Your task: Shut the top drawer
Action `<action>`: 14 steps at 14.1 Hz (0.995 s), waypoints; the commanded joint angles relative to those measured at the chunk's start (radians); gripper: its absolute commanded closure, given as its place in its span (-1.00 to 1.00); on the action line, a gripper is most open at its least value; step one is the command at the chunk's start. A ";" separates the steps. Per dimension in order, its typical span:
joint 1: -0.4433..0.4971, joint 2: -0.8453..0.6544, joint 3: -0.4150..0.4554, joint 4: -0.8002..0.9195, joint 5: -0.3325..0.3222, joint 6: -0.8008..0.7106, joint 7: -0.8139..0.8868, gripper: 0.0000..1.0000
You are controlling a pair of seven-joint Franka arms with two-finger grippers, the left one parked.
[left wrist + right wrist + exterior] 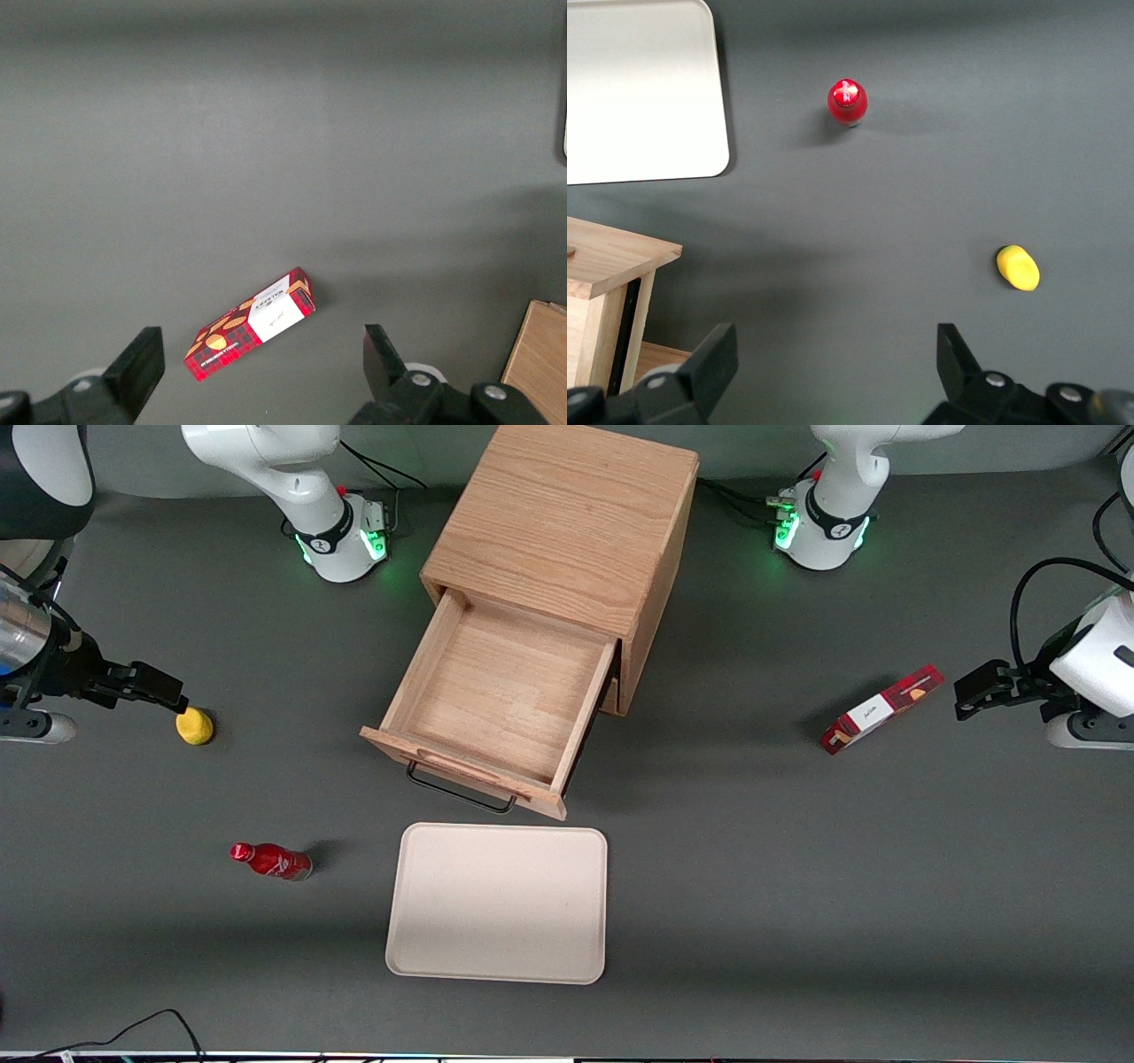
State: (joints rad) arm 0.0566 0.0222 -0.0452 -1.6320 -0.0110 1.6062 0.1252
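Note:
The top drawer (pixel 496 691) of the light-oak cabinet (pixel 567 522) is pulled far out and is empty inside. Its front panel faces the front camera, with a raised wooden strip and a black wire handle (pixel 461 790) below it. A corner of the drawer front (pixel 611 257) shows in the right wrist view. My gripper (pixel 164 689) hovers over the table toward the working arm's end, well away from the drawer and just beside a yellow lemon (pixel 195 726). It is open and empty (pixel 833 359), with its fingers (pixel 713 363) wide apart.
A beige tray (pixel 498 903) lies on the table nearer the front camera than the drawer front. A red bottle (pixel 270 861) lies beside the tray, toward the working arm's end. A red snack box (pixel 881 708) lies toward the parked arm's end.

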 commanded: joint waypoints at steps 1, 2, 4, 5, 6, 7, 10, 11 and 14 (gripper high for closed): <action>0.008 0.010 -0.004 0.023 -0.014 -0.019 -0.024 -1.00; 0.006 0.015 -0.004 0.027 -0.012 -0.019 -0.024 -1.00; 0.005 0.024 -0.004 0.027 -0.004 -0.019 -0.013 -1.00; 0.005 0.025 -0.004 0.029 -0.004 -0.015 -0.007 -1.00; 0.005 0.025 -0.005 0.031 -0.004 -0.012 -0.006 -1.00; 0.002 0.024 -0.005 0.031 -0.004 -0.012 -0.006 -1.00; 0.008 0.004 -0.005 0.037 -0.015 -0.014 -0.007 -1.00; 0.005 -0.010 -0.007 0.038 -0.009 -0.018 -0.004 -1.00; 0.008 -0.019 -0.005 0.047 -0.006 -0.019 -0.026 -1.00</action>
State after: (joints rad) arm 0.0560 0.0151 -0.0476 -1.5980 -0.0110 1.6056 0.1222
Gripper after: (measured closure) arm 0.000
